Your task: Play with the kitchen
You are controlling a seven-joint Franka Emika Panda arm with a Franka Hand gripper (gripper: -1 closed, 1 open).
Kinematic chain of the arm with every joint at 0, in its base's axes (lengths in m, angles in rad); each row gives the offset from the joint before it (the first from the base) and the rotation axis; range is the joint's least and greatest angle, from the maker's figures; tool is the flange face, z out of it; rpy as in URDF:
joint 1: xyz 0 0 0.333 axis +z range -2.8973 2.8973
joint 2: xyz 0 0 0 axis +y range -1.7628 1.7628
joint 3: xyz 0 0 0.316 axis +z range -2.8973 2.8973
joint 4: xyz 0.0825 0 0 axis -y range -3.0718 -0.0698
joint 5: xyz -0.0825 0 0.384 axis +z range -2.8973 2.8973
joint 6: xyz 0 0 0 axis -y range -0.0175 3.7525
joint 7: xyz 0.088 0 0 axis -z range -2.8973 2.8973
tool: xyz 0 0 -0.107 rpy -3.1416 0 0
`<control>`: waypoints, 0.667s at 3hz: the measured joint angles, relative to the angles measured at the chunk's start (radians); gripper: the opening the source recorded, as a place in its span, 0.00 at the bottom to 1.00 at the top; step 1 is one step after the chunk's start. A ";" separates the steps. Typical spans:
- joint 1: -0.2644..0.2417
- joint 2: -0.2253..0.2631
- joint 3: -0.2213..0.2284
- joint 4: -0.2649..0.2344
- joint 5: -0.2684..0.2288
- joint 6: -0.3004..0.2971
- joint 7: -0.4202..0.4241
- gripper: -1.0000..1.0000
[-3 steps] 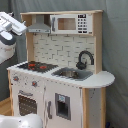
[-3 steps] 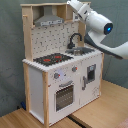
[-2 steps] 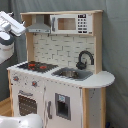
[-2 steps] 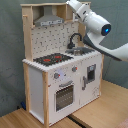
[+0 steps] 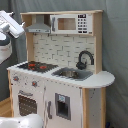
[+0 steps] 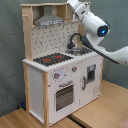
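Observation:
The kitchen is a tall white and light-wood toy that stands in the middle of both exterior views. It has a black-red stovetop, a sink with a black faucet, an oven door, a grey hood and a small microwave. My gripper hangs high at the first exterior view's left, in front of the kitchen at hood height and apart from it. In the second exterior view the white arm rises from the right across the upper shelf and hides the microwave.
A grey curtain hangs behind the kitchen. A wooden tabletop lies in front of it in the second exterior view. The arm's white base shows at the bottom left of the first exterior view.
The arm has shifted slightly near the kitchen's top. Nothing on the kitchen has moved or opened.

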 joint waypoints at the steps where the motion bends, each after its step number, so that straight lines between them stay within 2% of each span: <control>1: -0.017 -0.035 -0.016 0.014 0.000 -0.091 0.085 1.00; 2: -0.031 -0.057 -0.025 0.020 -0.001 -0.172 0.158 1.00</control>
